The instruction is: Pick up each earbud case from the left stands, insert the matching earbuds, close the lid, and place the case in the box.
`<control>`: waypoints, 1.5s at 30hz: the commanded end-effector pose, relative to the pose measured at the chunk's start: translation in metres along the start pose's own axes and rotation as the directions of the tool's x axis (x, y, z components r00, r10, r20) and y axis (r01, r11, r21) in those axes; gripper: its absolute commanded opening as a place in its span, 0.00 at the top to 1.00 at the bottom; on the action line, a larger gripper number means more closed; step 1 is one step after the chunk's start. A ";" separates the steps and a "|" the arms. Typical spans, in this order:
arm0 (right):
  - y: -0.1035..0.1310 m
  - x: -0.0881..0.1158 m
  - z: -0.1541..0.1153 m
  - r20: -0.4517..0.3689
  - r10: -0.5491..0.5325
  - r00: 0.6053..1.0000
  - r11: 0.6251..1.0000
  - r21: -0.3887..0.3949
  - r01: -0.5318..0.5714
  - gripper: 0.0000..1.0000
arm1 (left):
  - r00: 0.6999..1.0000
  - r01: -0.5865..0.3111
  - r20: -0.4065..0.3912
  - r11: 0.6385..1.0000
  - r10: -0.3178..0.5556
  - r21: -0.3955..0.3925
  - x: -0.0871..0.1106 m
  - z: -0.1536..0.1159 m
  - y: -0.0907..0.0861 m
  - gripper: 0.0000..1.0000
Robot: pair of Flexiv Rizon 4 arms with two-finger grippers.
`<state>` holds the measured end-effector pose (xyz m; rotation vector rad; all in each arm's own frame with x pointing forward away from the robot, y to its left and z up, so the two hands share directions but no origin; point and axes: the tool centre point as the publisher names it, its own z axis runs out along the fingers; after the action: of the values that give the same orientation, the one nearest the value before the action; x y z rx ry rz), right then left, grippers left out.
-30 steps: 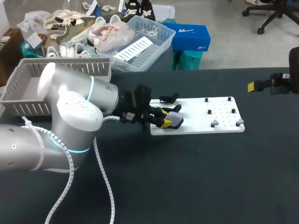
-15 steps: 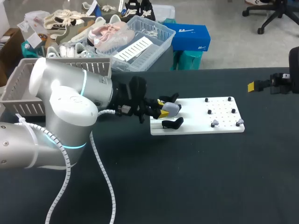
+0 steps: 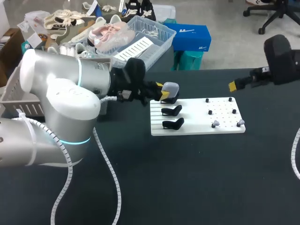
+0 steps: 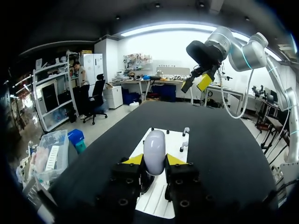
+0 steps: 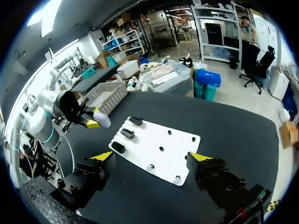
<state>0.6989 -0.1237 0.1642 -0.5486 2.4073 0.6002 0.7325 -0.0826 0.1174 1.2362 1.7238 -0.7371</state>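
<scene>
CASE: one grey earbud case (image 4: pixel 154 150) gripped between the left gripper (image 4: pixel 154 161) fingers, held above the white board (image 3: pixel 197 127), long axis along the fingers, rounded end pointing away from the wrist | COUNT: three black stands (image 3: pixel 172 110), two earbuds (image 3: pixel 215 123) | RIGHT: right gripper (image 5: pixel 152 157) wide open, holding nothing, over the bench (image 3: pixel 187 178) | AROUND: grey basket (image 5: pixel 112 93) behind the left arm

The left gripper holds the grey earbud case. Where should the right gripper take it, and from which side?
Probably the rounded free end of the earbud case, which sticks out ahead of the left gripper. Come head-on from the front, as that gripper clamps the other end from both sides.
</scene>
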 end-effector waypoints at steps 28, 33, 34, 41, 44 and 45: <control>0.069 -0.019 0.068 -0.083 -0.104 0.991 0.953 -0.294 0.076 0.00 | 0.998 -0.057 0.023 0.998 0.057 0.001 -0.025 0.030 -0.012 1.00; 0.070 -0.019 0.073 -0.092 -0.107 0.990 0.951 -0.299 0.076 0.00 | 0.998 -0.058 0.031 0.998 0.058 0.010 -0.028 0.028 -0.014 1.00; 0.070 -0.019 0.073 -0.092 -0.107 0.990 0.951 -0.300 0.075 0.00 | 0.998 -0.059 0.032 0.998 0.058 0.011 -0.028 0.028 -0.014 1.00; 0.068 -0.019 0.079 -0.093 -0.102 0.990 0.950 -0.306 0.069 0.00 | 0.998 -0.060 0.032 0.998 0.059 0.022 -0.028 0.028 -0.018 1.00; 0.067 -0.019 0.080 -0.094 -0.099 0.991 0.949 -0.307 0.066 0.00 | 0.998 -0.059 0.035 0.998 0.058 0.027 -0.029 0.026 -0.020 1.00; 0.066 -0.019 0.081 -0.094 -0.099 0.991 0.949 -0.307 0.066 0.00 | 0.998 -0.058 0.036 0.998 0.057 0.029 -0.028 0.026 -0.020 1.00</control>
<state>0.7116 -0.0226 0.1386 -0.8201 2.3934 0.9230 0.7260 -0.1251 0.1296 1.2790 1.6476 -0.7462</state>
